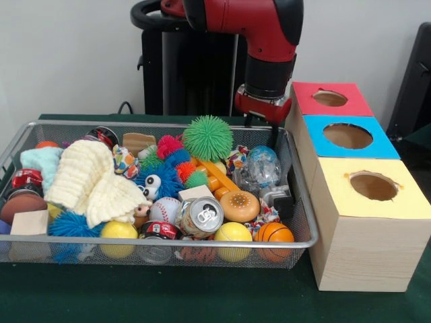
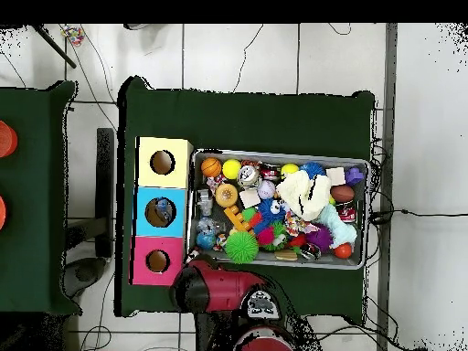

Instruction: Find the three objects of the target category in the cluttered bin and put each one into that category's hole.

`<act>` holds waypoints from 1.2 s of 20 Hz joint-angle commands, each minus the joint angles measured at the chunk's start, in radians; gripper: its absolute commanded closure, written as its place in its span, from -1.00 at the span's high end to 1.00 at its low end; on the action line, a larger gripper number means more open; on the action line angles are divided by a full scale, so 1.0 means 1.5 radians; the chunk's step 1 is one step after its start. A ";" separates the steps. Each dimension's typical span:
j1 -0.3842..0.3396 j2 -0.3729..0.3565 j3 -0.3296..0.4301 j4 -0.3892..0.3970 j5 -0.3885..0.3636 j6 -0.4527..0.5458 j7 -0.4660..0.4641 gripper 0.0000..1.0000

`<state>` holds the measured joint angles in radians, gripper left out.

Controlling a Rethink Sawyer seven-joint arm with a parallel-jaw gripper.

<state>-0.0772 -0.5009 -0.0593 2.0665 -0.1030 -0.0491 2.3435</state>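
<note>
Front view gives the textures: a wire-mesh bin (image 1: 296, 202) holds, from left to right, a ribbed cream knitted cloth (image 1: 91, 182), a stitched baseball (image 1: 164, 209), a shiny drinks can (image 1: 202, 217) lying on its side, a spiky green rubber ball (image 1: 208, 137), a smooth yellow ball (image 1: 233, 233), a clear crinkled ball (image 1: 262, 167) and a small orange basketball (image 1: 274, 233). Right of the bin stands a row of three pale wooden boxes, each with a round hole: a red-topped box (image 1: 328, 99) farthest, a blue-topped box (image 1: 347, 136) in the middle, and a yellow-topped box (image 1: 369, 190) nearest. The red arm (image 1: 266, 40) hangs over the bin's far right corner, just beside the red-topped box; its gripper (image 1: 261, 121) sits behind the rim, and its pincer stands open. Overhead view alone shows the dark green tablecloth (image 2: 247, 114) whole, the boxes touching the bin's side, and a dark something inside the blue box's hole.
</note>
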 commanded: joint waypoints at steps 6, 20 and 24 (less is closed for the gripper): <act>-0.028 -0.110 0.044 -0.035 0.027 0.064 0.060 1.00; -0.014 -0.206 0.037 -0.014 0.037 0.166 0.063 1.00; -0.020 -0.220 0.041 -0.008 0.035 0.167 0.059 1.00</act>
<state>-0.0821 -0.7762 -0.0499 2.1009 -0.0967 0.1211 2.3435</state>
